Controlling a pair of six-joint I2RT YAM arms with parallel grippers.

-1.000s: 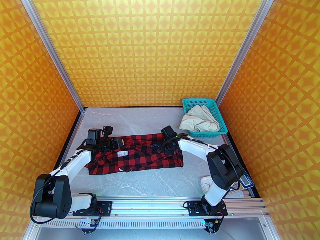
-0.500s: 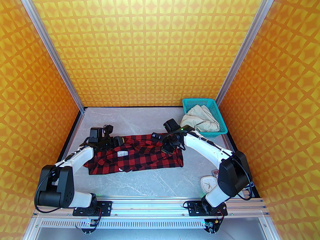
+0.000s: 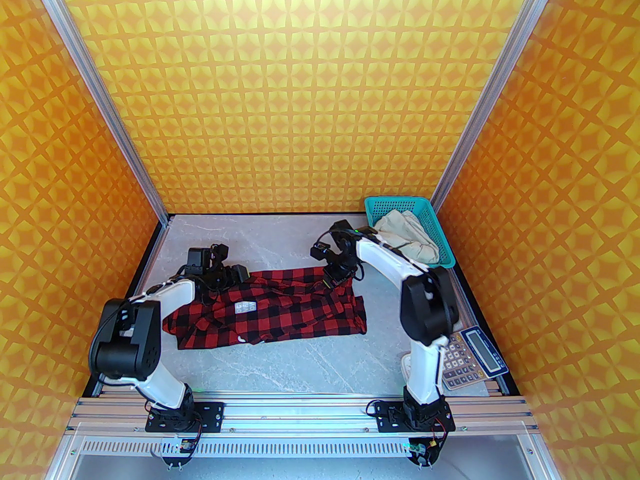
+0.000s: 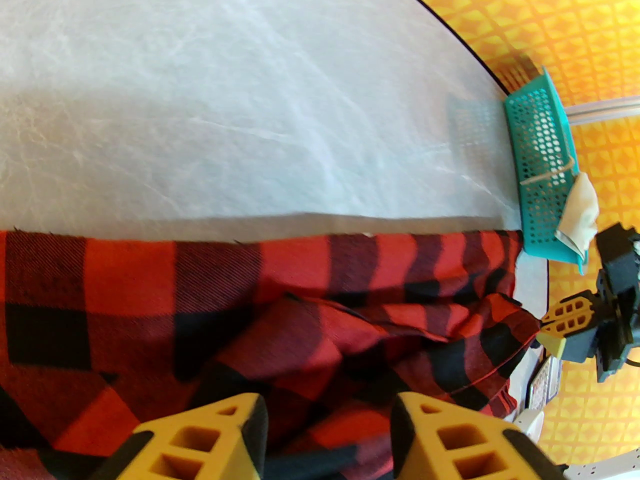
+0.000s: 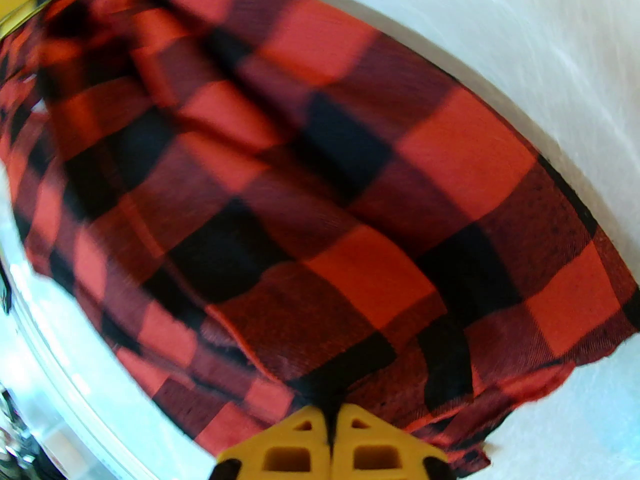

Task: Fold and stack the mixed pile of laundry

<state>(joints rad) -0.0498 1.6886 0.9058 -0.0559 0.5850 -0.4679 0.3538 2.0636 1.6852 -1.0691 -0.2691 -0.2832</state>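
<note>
The red-and-black checked shirt (image 3: 280, 313) lies spread across the middle of the table, a white label facing up. My left gripper (image 3: 239, 274) is at its far left edge; in the left wrist view its yellow fingers (image 4: 210, 433) stand open over the shirt (image 4: 250, 308). My right gripper (image 3: 327, 282) is shut on the far right corner, the cloth (image 5: 310, 208) pinched between its closed fingertips (image 5: 331, 415). The far edge lies on the table. The cream trousers (image 3: 407, 238) lie crumpled in the basket.
The teal mesh basket (image 3: 442, 240) stands at the back right corner. A calculator (image 3: 467, 358) and a white object (image 3: 406, 364) lie at the near right beside the right arm. Bare grey table (image 3: 280, 243) stretches behind the shirt. Orange patterned walls enclose three sides.
Both grippers have moved toward the back of the table. The right arm has folded upright, uncovering the calculator.
</note>
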